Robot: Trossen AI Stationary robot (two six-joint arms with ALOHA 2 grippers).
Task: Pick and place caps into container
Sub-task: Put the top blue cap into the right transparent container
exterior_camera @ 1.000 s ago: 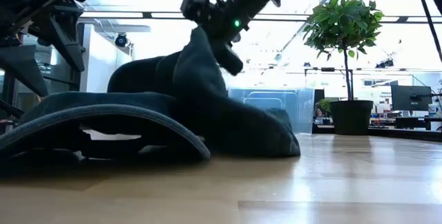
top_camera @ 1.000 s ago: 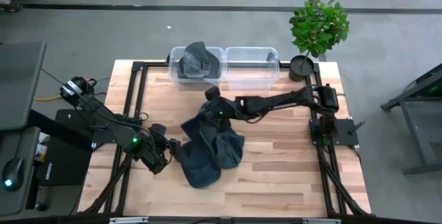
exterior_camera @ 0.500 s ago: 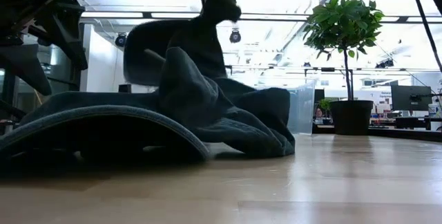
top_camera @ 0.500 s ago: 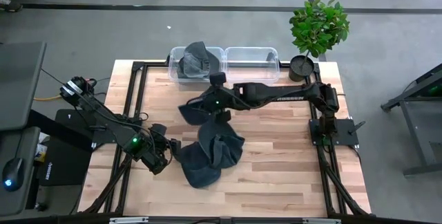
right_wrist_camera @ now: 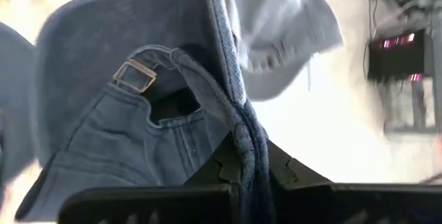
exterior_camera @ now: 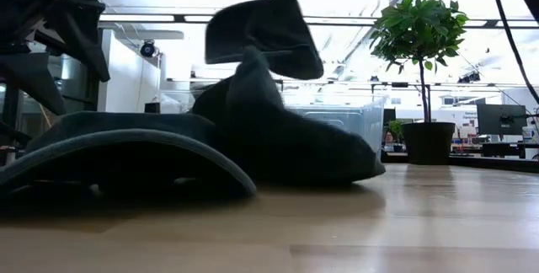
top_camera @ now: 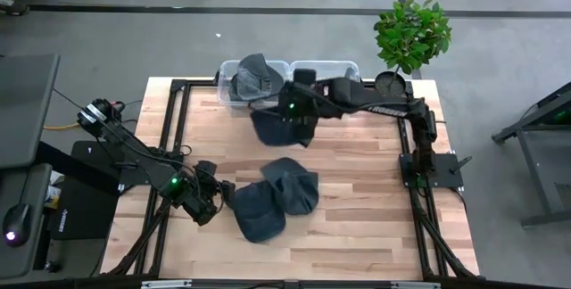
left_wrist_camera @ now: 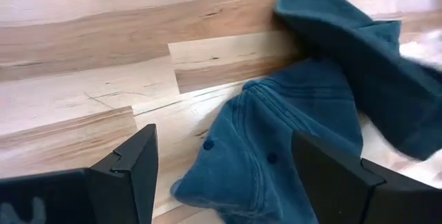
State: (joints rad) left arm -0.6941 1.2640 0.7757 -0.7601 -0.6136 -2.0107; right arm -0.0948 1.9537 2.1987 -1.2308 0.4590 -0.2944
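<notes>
- A light wooden table (top_camera: 357, 227) with a black metal frame along its edges.
- A potted plant (top_camera: 410, 39) with green leaves in a dark pot stands at the table's far right corner.
- A computer mouse (top_camera: 11, 235) lies on a desk beside the table.

One camera looks straight down on the whole light wooden slatted table (top_camera: 357, 191), another sits at tabletop level facing across it toward the green potted plant (exterior_camera: 418, 71), which both share, while wrist cameras look close.
</notes>
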